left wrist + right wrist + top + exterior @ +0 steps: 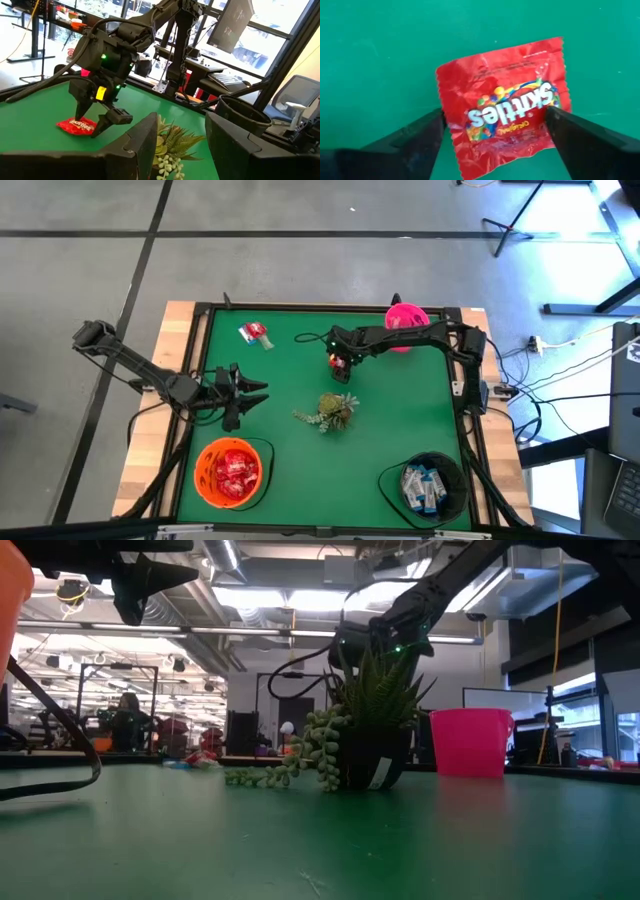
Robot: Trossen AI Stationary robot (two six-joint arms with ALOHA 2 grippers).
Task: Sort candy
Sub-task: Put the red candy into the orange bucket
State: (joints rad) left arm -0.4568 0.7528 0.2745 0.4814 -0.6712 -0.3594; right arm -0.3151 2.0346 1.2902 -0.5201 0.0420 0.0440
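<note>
Between the spread fingers of the right gripper [492,132] lies a red Skittles packet [507,107], flat on the green table [290,450]; both fingers flank it without clamping. Nearer the front stands the plant [327,411]. The left gripper [255,393] hovers part open behind the orange bowl [231,472] of red packets. Another candy [255,333] lies far back.

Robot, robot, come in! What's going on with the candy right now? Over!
Right gripper open, straddling red Skittles packet flat on the table. Left gripper part open, waiting behind orange bowl. Potted plant nearby, not blocking.
</note>
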